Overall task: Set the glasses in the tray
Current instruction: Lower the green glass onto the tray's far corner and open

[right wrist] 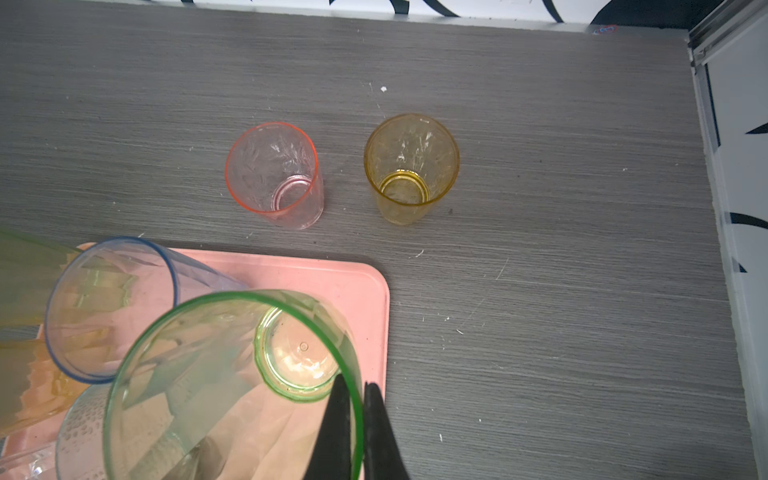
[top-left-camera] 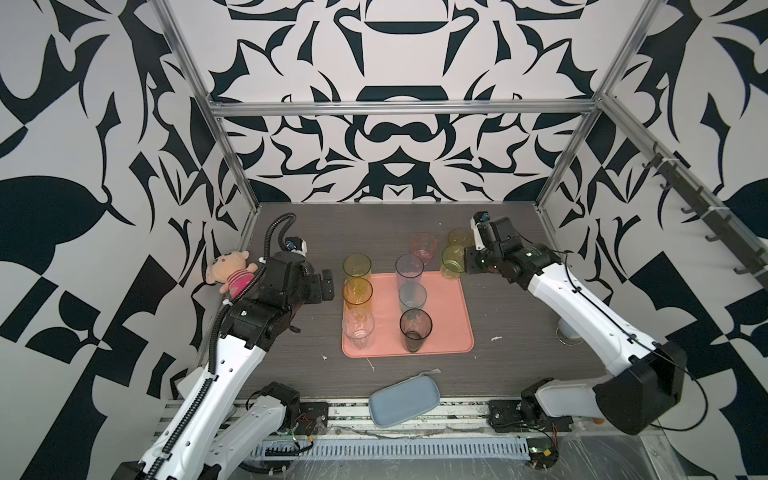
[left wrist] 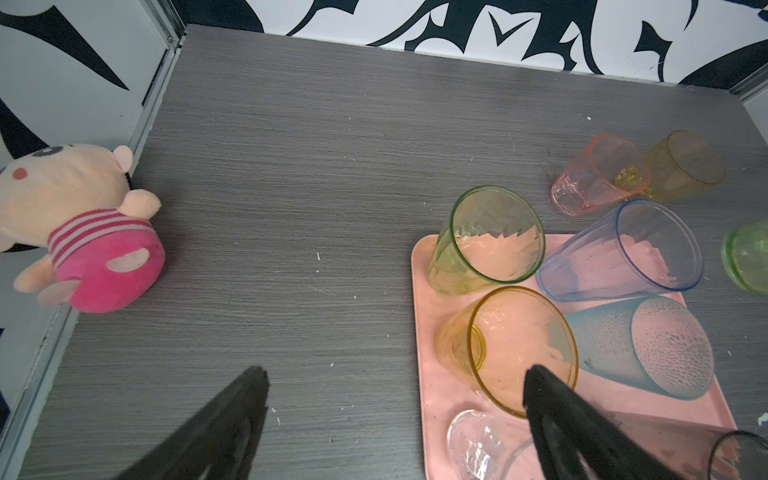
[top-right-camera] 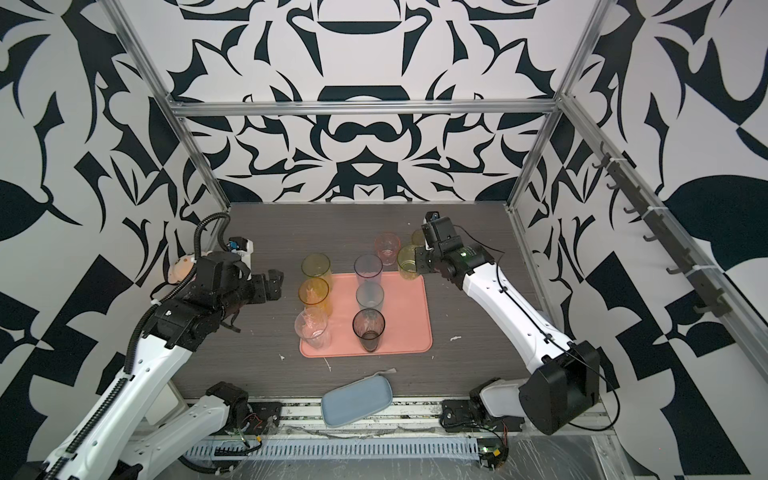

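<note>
my two top views look down from high at the front on the whole tabletop (top-left-camera: 316,224). my wrist views sit close above it, facing the back wall (left wrist: 374,16), and both share the tray (right wrist: 357,282).

The right arm (top-left-camera: 552,286) half hides a yellow glass (top-left-camera: 457,237), and the left arm (top-right-camera: 216,286) covers most of the plush toy (top-right-camera: 181,266).

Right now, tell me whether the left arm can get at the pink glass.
Probably not directly: the tall olive glass and the blue glass stand roughly between the open left gripper and the pink glass; swinging round behind them might work.
</note>
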### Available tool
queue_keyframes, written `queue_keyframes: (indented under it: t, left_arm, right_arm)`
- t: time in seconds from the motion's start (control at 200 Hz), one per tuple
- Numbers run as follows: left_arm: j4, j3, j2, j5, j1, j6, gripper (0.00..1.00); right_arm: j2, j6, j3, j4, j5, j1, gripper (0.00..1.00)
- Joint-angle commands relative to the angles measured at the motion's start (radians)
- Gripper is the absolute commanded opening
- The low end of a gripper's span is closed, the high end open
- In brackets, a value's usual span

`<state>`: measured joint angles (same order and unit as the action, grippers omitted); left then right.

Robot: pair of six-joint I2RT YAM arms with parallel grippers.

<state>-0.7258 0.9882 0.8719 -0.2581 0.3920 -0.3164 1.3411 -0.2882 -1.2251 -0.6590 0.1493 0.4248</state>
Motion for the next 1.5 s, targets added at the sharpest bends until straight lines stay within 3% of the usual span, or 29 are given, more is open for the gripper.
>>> queue_keyframes:
  t: [0.0,0.67,1.495]
  left_arm:
    - [-0.010,-0.004,-0.001,-0.007,0.000,0.001,0.99]
    - [-0.008,-0.004,-0.001,-0.004,-0.001,0.000,0.99]
    - [-0.008,0.000,0.013,-0.001,0.000,-0.001,1.00]
  right_arm:
    - [-0.030,-0.018,0.018,0.051,0.001,-0.003,0.00]
    - [0.059,-0.047,0.152,0.200,0.014,-0.003,0.00]
    - [0.147,-0.070,0.199,0.279,0.030,-0.009,0.00]
